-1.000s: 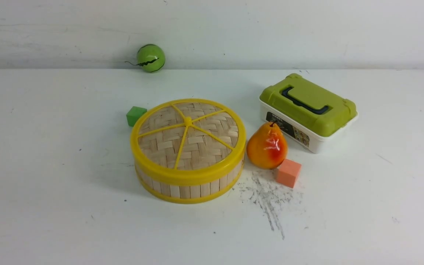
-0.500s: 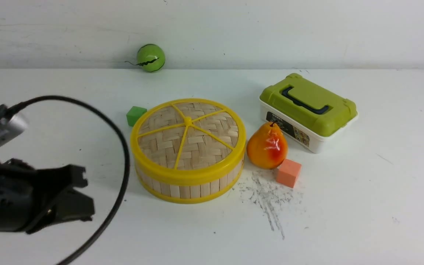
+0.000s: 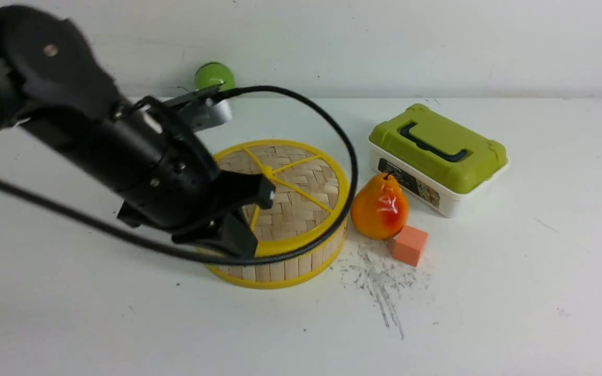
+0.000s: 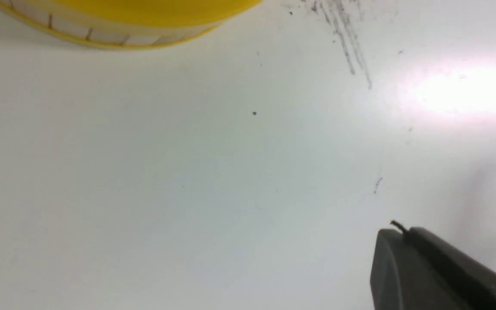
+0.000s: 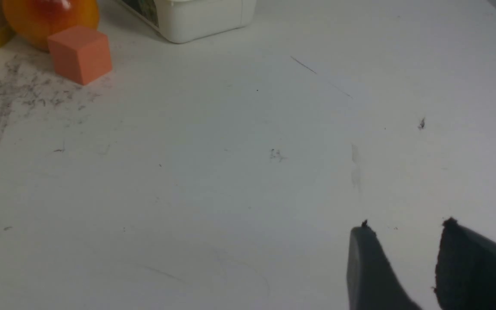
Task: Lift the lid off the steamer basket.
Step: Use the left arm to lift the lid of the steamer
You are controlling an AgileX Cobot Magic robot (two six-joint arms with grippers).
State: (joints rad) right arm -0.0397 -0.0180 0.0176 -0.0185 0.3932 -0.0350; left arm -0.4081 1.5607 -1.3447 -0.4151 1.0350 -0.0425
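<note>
White tabletop point(image 3: 489, 292), scuffed grey near the middle, carries everything. The steamer basket point(image 3: 280, 269) sits centrally with the lid point(image 3: 301, 201) seated flat on it and a pear point(image 3: 379, 209) just beside its right side. Your left gripper point(image 3: 260, 222) hangs over the lid's near-left part, jaws shut, nothing between them; whether a fingertip touches the weave I cannot tell. To do this reach well, straddle the thick yellow rim or a spoke, close firmly, then lift straight up so the basket isn't dragged along, and keep the looping cable point(image 3: 353, 156) off the pear. Only the front view gives you the lid's hub point(image 3: 267, 171) and spokes; the left wrist view shows just a sliver of basket wall. Only the right wrist view shows your right gripper point(image 5: 405, 232), fingers parted, low over the table, well apart from the basket.
</note>
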